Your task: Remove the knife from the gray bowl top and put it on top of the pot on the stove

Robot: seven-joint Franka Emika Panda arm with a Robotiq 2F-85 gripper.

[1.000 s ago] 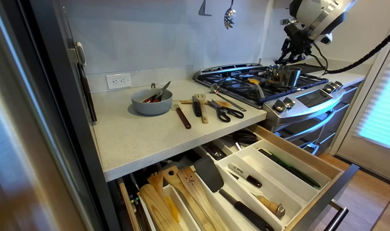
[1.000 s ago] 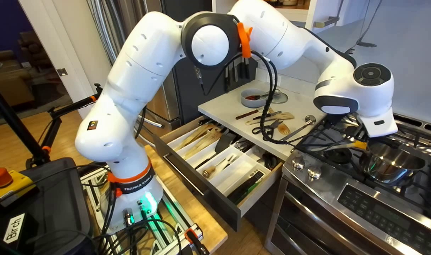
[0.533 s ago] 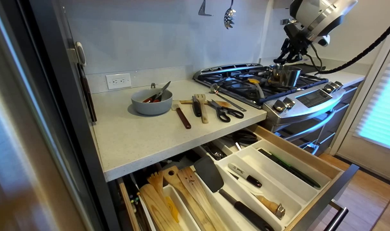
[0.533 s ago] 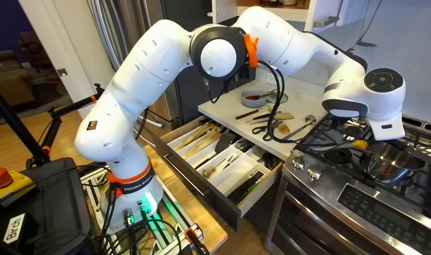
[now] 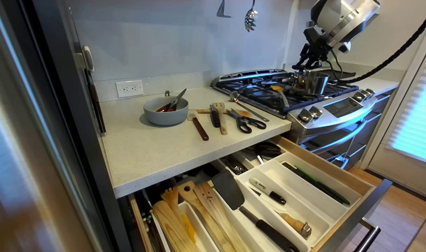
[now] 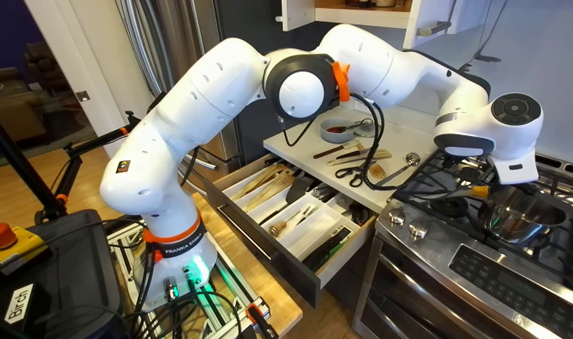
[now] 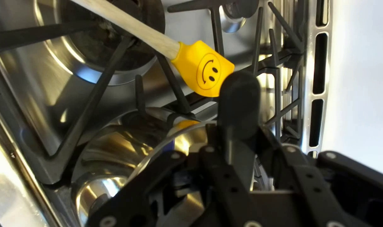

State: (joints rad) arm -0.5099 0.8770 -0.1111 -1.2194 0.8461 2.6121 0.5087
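Pale counter [image 5: 143, 150] — stove [image 5: 327, 122] beside (drawer [image 5: 325, 164] out below).

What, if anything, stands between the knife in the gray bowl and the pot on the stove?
Some low things: a slotted wooden utensil and a ladle lie on the counter roughly along the line from the gray bowl, then a yellow-headed spatula on the stove, near the pot. Lifting over them should probably do.

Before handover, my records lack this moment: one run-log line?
gripper: near pot, contact unclear; pot: on stove; red knife: in gray bowl
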